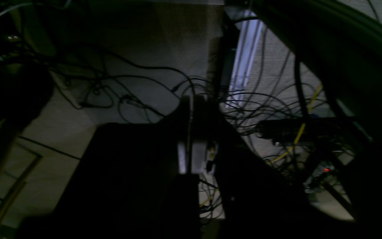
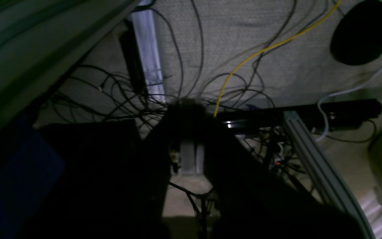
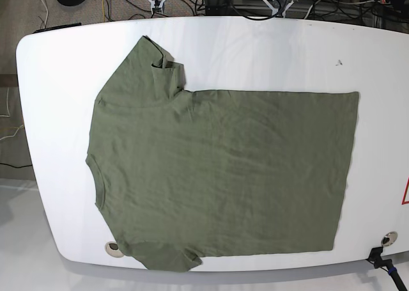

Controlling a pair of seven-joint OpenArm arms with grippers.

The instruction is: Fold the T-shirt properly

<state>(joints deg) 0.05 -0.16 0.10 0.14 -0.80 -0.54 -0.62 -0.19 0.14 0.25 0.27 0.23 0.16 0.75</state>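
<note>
The olive-green T-shirt (image 3: 217, 176) lies spread flat on the white table (image 3: 268, 48) in the base view. Its neck points left, the hem is at the right, and one sleeve (image 3: 150, 64) at the top left has a small fold. Both grippers show at the top edge of the base view. In the left wrist view my left gripper (image 1: 191, 103) is dark, its fingers together, over the floor and cables. In the right wrist view my right gripper (image 2: 189, 108) looks the same, fingers together and holding nothing. The shirt is in neither wrist view.
Tangled cables (image 1: 250, 103), a yellow cable (image 2: 244, 58) and an aluminium frame bar (image 2: 310, 159) lie below the grippers. A curved table edge (image 2: 38, 43) crosses the right wrist view. The table has two round holes (image 3: 113, 246) (image 3: 388, 238).
</note>
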